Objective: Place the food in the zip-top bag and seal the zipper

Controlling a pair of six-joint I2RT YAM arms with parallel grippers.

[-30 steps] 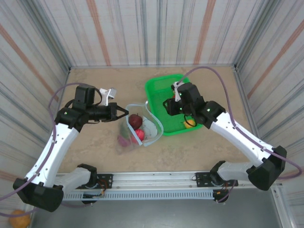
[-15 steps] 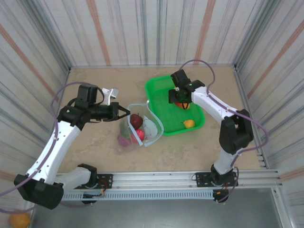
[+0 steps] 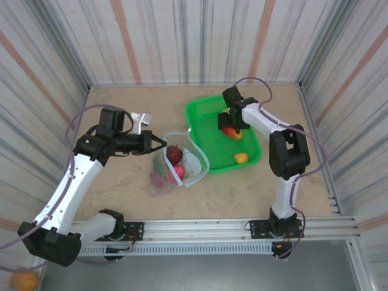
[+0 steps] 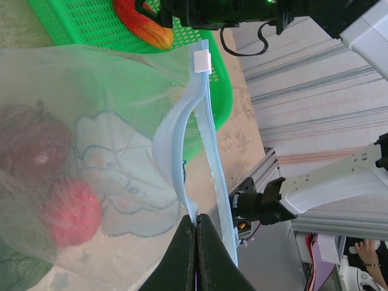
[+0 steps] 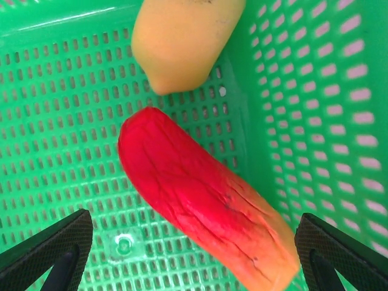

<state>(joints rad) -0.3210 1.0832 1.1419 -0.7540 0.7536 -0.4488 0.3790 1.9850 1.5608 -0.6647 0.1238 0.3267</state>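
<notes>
A clear, bluish zip-top plastic bag [image 3: 185, 170] lies just left of the green mesh plastic tray [image 3: 206, 109], with its mouth at the tray's left rim. The left jaws pinch shut on the bag's pale blue zipper strip [image 4: 206, 145]. Inside the tray, the right jaws hang wide apart astride a long red-to-orange toy food [image 5: 200, 200] close to the tray's wall, with a yellow piece [image 5: 182, 36] near it. Bare tan table [image 3: 151, 103] lies open beyond the tray's far-left corner.
</notes>
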